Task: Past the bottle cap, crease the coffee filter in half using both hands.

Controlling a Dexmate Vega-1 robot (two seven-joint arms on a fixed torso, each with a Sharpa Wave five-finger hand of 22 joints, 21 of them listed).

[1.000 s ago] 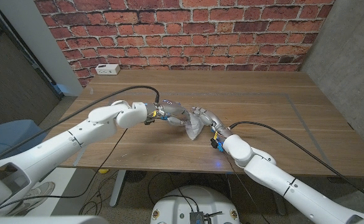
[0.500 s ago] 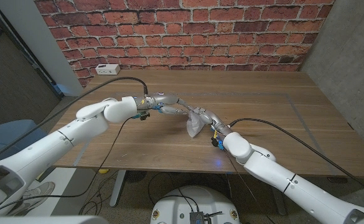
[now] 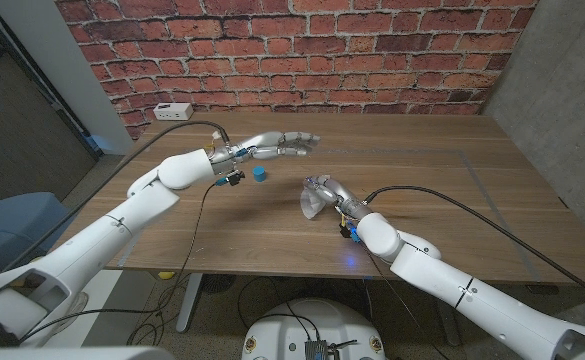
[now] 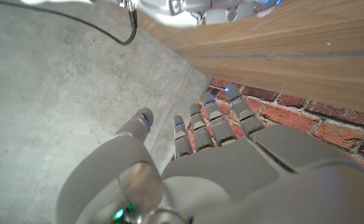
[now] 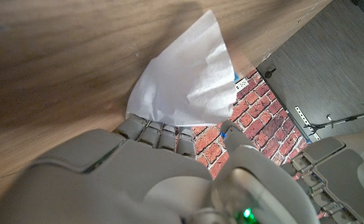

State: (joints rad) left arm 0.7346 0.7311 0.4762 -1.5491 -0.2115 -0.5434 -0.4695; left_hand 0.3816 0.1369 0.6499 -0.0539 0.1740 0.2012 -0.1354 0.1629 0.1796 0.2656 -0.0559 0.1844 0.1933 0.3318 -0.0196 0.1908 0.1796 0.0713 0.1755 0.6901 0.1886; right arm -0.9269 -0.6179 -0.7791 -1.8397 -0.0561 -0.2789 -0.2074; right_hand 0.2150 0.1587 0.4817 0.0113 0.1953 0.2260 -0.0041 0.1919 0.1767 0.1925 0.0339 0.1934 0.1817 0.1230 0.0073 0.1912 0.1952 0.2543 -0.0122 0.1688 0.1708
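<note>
In the head view the left robot hand (image 3: 284,146) sits just left of the frame's centre, up over the bench (image 3: 442,190), with its fingers stretched out wide toward the right and nothing in them. The left wrist view shows the same robot hand (image 4: 213,155) from behind, its fingers (image 4: 210,121) straight and apart, pointing at the brick wall (image 4: 306,118), with the bench's wooden edge beyond. Below and left of this hand in the head view, a small blue cap (image 3: 259,174) stands on the bench, apart from the fingers. The right robot hand (image 3: 330,196) lies near the middle of the frame, closed on the white filter (image 3: 312,204), which hangs crumpled from its fingers to the lower left, right over the bench; whether it touches the wood cannot be told there. In the right wrist view the filter (image 5: 185,81) spreads out like a fan from the fingers (image 5: 147,130) against the wood, folded over on itself. A white box (image 3: 173,111) sits at the bench's far left corner by the wall.
</note>
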